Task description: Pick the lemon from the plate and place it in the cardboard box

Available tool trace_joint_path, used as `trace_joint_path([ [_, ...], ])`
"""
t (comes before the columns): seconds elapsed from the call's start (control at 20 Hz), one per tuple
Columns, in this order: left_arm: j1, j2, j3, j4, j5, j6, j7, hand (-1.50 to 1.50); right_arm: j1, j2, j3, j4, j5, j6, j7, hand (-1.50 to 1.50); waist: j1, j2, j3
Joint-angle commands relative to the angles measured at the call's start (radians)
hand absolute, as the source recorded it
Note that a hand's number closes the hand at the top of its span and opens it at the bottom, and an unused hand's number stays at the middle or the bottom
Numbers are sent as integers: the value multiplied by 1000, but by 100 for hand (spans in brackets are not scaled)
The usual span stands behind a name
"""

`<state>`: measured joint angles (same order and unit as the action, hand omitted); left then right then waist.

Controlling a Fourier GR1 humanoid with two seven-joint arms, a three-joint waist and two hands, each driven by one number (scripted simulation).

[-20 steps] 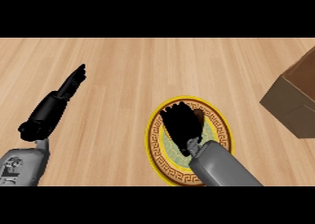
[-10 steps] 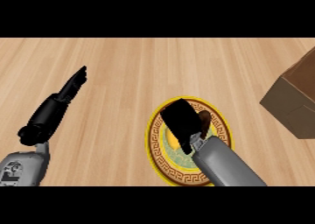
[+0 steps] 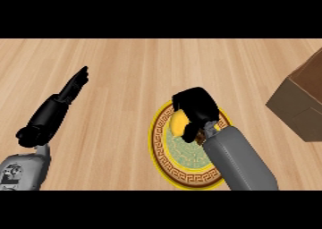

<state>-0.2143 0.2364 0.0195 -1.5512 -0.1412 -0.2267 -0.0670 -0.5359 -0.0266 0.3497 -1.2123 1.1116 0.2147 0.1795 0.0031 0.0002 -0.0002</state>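
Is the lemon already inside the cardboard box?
No, the lemon sits over the plate under the curled right hand, apart from the cardboard box at the right edge.

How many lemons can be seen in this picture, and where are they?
1. The lemon is over the plate, under the curled fingers of the right hand, which hides part of it. The hand could also hide something else on the plate.

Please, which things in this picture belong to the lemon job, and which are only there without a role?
Belong to the job:
lemon, under the curled fingers
plate, holding the lemon
cardboard box, at the right edge
right hand, over the lemon

No role now:
left hand, open, resting at the left
wooden counter
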Motion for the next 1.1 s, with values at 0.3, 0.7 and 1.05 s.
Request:
trace_joint_path([
  [0.3, 6, 12, 36, -6, 20, -23, 25, 0, -15, -80, -22, -348, 62, 51, 40, 150, -8, -4, 0],
  [0.7, -7, 9, 32, 0, 4, -16, 21, 0, -82, -20, -272, -515, 41, 12, 294, 150, -15, -4, 1],
  [1.05, 46, -5, 4, -47, -8, -27, -3, 0, -124, -117, -472, -508, 12, 5, 350, 150, -2, -2, 0],
])
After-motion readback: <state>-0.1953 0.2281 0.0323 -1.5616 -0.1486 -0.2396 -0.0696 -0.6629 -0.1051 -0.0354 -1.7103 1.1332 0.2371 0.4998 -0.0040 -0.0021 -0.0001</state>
